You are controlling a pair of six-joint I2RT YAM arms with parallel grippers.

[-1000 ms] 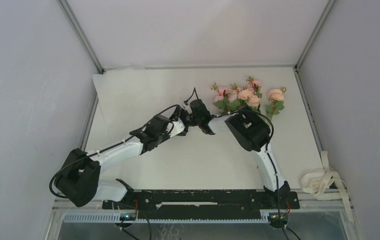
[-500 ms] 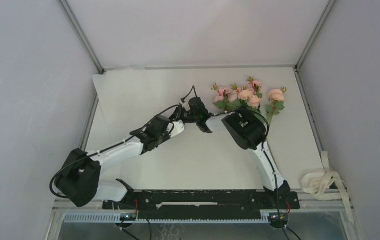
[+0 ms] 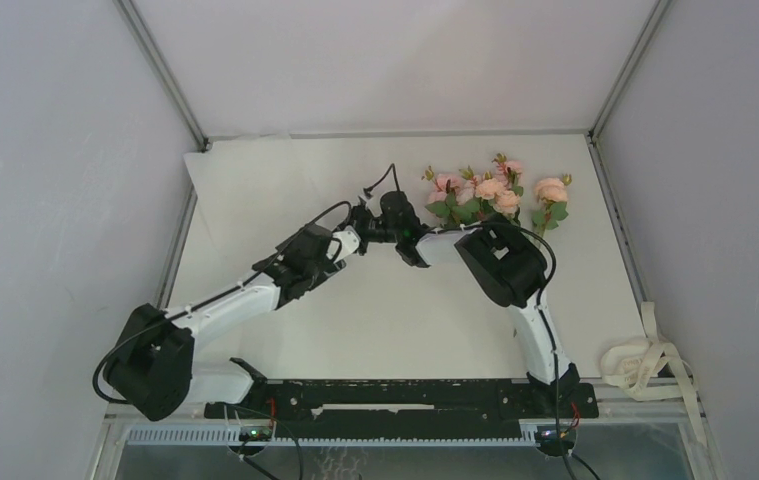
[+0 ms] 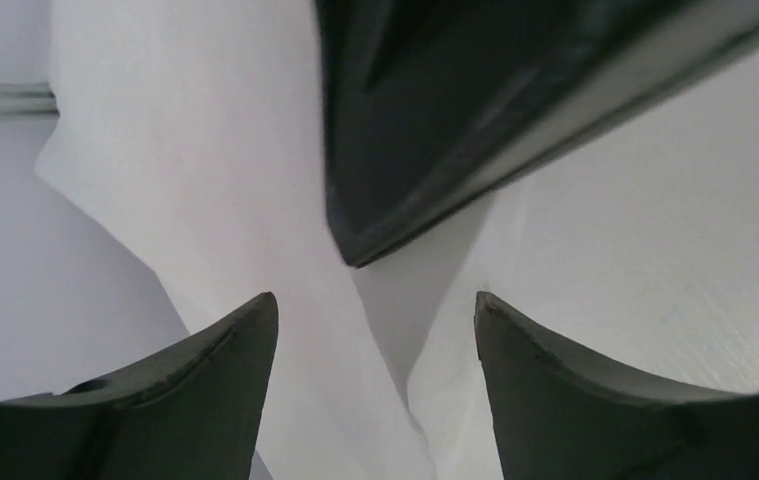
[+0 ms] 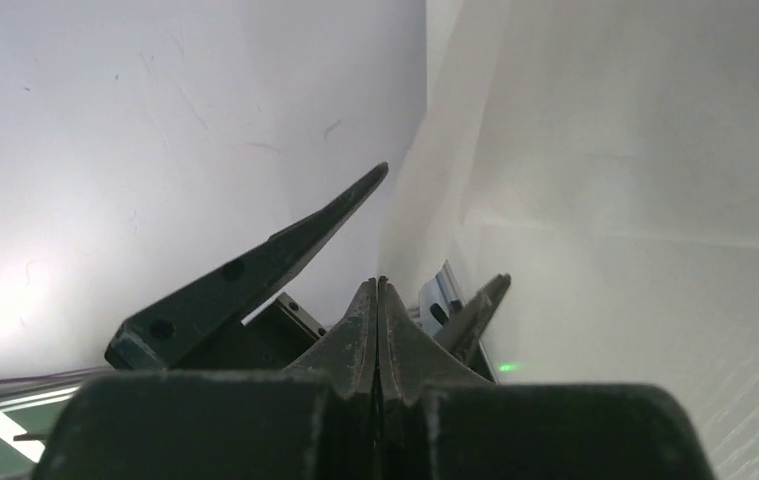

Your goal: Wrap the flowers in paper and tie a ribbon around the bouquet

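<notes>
Two claws meet over the middle of the tabletop point(image 3: 405, 320), tip to tip. The left claw point(image 4: 373, 300) stands wide open and holds nothing. Its two dark fingers point(image 4: 205, 390) sit on either side of a raised crease of the paper point(image 3: 245, 185). The right claw point(image 5: 377, 285) is pressed fully closed. A fold of the sheet is pinched at its tips and rises from them. The right claw reaches in between the left claw's spread fingers, so each partly blocks the other's view.

There is one sheet of paper. It spreads from under both claws out to the left claw's side and toward the far wall, and it is creased where it is lifted. There is one bunch of flowers point(image 3: 495, 192), pink roses with green leaves. It lies on the tabletop near the right claw's outer side, a little farther back, and clear of both claws. The right arm's elbow overlaps its stems from above. One ribbon point(image 3: 645, 362) lies in loose loops well apart from both claws. It is far out on the right claw's side, by the side wall, close to the arm bases. A black cable point(image 3: 387, 182) arcs above the two wrists.
</notes>
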